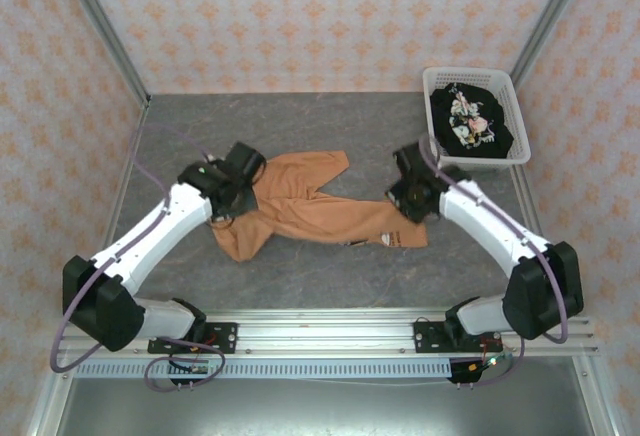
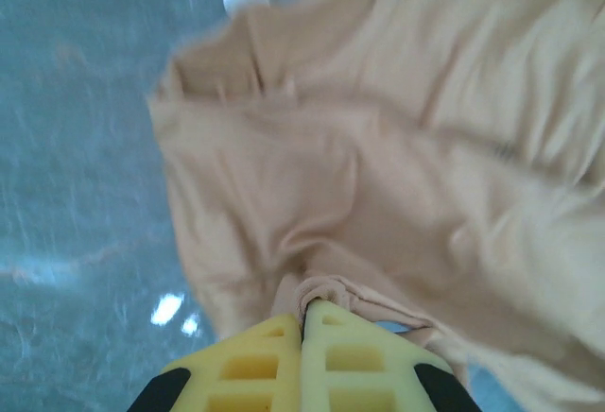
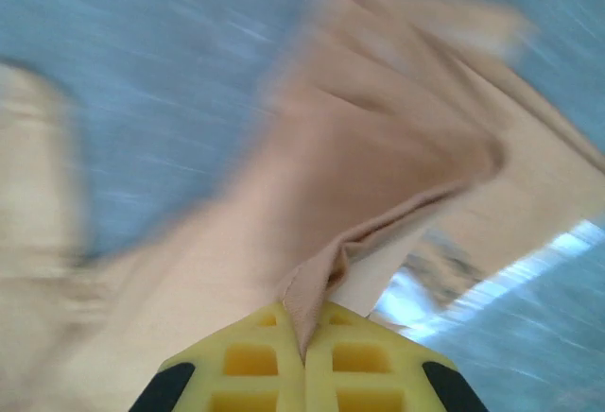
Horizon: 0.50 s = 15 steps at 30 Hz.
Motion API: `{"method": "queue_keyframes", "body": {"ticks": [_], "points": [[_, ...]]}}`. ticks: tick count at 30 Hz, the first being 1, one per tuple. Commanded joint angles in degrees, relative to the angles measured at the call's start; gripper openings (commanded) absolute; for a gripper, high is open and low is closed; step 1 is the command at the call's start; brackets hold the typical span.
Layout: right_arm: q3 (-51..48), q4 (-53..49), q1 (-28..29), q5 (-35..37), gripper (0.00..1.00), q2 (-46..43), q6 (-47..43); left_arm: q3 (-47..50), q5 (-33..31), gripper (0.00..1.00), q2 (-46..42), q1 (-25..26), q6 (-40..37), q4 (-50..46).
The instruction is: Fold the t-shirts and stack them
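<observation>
Grey table [image 1: 330, 131], orange shirt [image 1: 300, 208] left-right (rumpled)

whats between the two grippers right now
The orange-tan t-shirt, bunched, spans from the left gripper to the right gripper, both shut on it; seen in the top external view.

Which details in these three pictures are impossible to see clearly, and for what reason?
Top view: how the left claw and right claw pinch the light orange-tan cloth t-shirt; their own wrists cover the tips.
Right wrist view: that shirt's chest print, smeared by motion blur.
Top view: the underside of the crumpled black floral-print t-shirt, hidden by its own folds and the white plastic lattice basket.
</observation>
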<state>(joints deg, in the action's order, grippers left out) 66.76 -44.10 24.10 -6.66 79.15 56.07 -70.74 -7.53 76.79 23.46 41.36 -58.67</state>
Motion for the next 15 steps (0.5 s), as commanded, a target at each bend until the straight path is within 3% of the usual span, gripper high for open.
{"method": "queue_keyframes", "body": {"ticks": [1,4,8,15], "points": [[13.9,-3.8,-1.3,8.5,0.00,2.1,-11.1,-12.2,-4.4,0.00,1.2,-4.0,-3.9,-1.4],[24.8,-4.3,-2.0,9.8,0.00,3.5,-15.1,-21.9,-6.7,0.00,1.9,-6.0,-6.9,-2.3],[32.2,-1.9,-2.5,8.7,0.00,1.8,-19.1,-29.1,-9.6,0.00,-0.6,-6.6,-9.6,-2.2],[27.9,7.5,-2.4,2.9,0.00,-12.0,-23.9,-27.3,-13.0,0.00,-14.2,-6.6,-13.0,3.5]]}}
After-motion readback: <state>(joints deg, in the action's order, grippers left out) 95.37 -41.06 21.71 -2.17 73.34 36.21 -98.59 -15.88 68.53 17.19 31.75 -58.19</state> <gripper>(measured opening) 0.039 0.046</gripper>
